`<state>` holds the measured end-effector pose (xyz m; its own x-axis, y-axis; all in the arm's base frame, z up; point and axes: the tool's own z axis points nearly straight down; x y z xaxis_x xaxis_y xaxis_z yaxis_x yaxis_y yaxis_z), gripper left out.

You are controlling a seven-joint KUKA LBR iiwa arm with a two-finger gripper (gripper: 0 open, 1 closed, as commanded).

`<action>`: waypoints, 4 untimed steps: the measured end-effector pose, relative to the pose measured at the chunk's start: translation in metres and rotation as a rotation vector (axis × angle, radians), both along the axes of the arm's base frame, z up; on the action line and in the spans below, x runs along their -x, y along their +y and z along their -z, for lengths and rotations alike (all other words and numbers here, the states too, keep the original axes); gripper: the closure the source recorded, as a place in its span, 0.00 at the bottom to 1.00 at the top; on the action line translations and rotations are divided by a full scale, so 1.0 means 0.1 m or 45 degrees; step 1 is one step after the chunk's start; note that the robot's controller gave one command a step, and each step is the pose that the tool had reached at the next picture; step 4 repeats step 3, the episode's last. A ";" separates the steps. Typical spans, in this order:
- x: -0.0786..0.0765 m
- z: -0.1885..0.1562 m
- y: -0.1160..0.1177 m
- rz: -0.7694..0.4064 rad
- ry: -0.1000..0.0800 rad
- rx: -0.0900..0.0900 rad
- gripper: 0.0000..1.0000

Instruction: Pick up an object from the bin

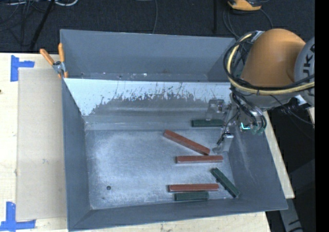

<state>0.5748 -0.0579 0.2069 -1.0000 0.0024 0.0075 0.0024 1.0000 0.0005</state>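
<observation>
Over the right half of the grey metal bin [123, 169] I have the arm with its orange dome cover [272, 64] reaching in, its jaws low near the floor. They look apart with nothing between them, as a straddling grasp would need.

One jaw sits just beside the short dark green flat stick [204, 122] at the foot of the back wall. The other hangs by the lower right end of the tilted reddish-brown flat stick [186, 142]. I judge that one of these two is the thing to pick; I cannot tell which.

Just below lies a second reddish-brown stick [199, 159], nearly level. Nearer the front are a tilted dark green stick [224, 182] and a brown stick [194, 187] lying alongside a green one [191, 196].

Every stick lies flat, so the jaws must close across a narrow width from above. The sloping right wall is close, which leaves little room to shift sideways.
</observation>
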 end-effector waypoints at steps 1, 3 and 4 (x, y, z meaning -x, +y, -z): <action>-0.07 1.40 0.06 -0.255 -0.001 -0.003 0.00; 0.21 -0.33 0.18 -0.570 -0.017 0.000 1.00; 0.21 -0.33 0.18 -0.570 -0.017 0.000 1.00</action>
